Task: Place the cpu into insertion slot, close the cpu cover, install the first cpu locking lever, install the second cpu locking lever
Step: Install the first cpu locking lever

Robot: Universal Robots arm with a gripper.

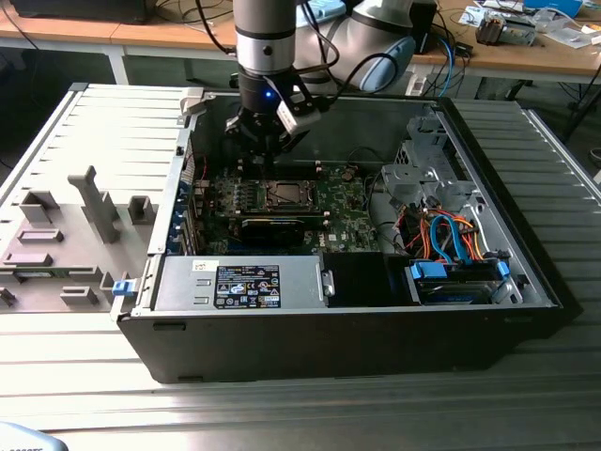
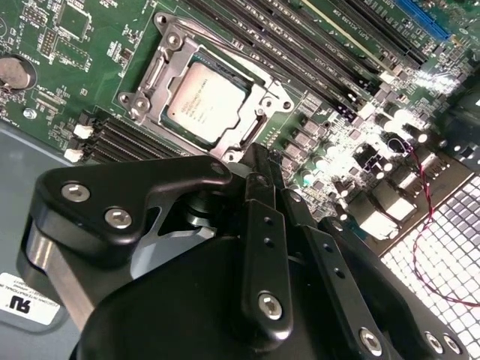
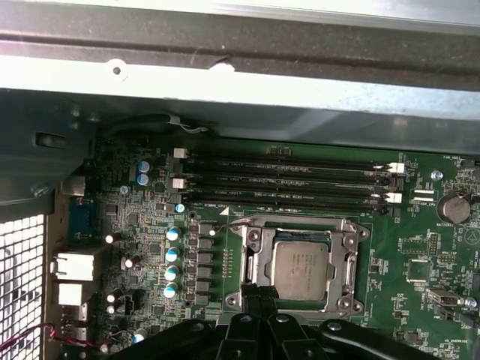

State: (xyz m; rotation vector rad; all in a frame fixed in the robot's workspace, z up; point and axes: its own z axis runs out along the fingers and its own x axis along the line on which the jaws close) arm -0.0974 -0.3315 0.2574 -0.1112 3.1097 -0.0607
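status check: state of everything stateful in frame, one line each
cpu: seated in the insertion slot, face up.
cpu cover: down around the chip.
gripper: fingertips together, holding nothing, beside the socket's edge.
computer case: side panel off, lying open.
memory slots: one filled, the rest unfilled.

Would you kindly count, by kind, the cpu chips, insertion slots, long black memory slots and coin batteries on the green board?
cpu: 1
insertion slot: 1
long black memory slots: 8
coin battery: 1
Total: 11
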